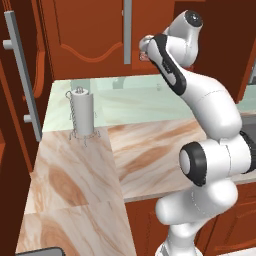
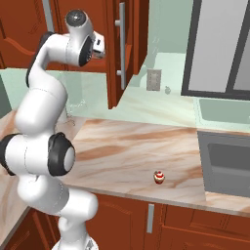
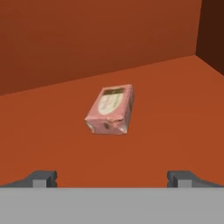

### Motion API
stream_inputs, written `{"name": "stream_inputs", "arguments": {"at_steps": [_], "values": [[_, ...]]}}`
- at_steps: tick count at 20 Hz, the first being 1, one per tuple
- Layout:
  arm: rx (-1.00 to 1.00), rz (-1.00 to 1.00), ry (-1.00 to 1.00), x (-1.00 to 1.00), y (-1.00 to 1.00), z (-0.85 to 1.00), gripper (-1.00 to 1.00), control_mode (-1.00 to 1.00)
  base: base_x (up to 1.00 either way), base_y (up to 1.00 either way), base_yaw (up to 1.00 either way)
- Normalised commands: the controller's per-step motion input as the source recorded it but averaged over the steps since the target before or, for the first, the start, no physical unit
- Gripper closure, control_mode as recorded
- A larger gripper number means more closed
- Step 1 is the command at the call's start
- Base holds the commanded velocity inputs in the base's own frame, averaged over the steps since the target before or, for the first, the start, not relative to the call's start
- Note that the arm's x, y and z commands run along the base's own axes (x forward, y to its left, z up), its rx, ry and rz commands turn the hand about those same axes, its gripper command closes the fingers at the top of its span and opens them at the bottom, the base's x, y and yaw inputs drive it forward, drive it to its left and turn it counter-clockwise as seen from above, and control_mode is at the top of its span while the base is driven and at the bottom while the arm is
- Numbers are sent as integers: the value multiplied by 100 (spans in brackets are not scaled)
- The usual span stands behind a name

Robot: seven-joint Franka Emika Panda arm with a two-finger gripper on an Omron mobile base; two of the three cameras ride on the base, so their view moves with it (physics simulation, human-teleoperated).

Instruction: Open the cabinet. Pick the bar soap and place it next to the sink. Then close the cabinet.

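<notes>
The white arm rises from the lower right of the left base view, folds at its dark elbow and reaches up to the cabinet (image 1: 90,35) at the top of the frame. In the hand view the gripper (image 3: 113,178) has its two tips spread wide at the bottom corners, holding nothing. The bar soap (image 3: 110,110), a pink wrapped block, lies centre frame on the reddish cabinet shelf, apart from the tips. Its dark top label is too blurred to read. The sink (image 2: 227,163) sits at the right edge of the right base view.
</notes>
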Motion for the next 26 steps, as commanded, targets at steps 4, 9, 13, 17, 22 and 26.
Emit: {"name": "stream_inputs", "arguments": {"at_steps": [4, 9, 13, 17, 22, 26], "values": [[0, 0, 7, 25, 0, 0, -100, -100, 0, 0, 0], [0, 0, 3, 21, 0, 0, -100, -100, 0, 0, 0], [0, 0, 0, 14, 0, 0, -100, -100, 0, 0, 0], [0, 0, 0, 8, 0, -6, -100, -100, 0, 0, 0], [0, 0, 0, 11, 0, -18, -100, -100, 0, 0, 0], [0, 0, 0, 12, 2, -9, -100, -100, 0, 0, 0]]}}
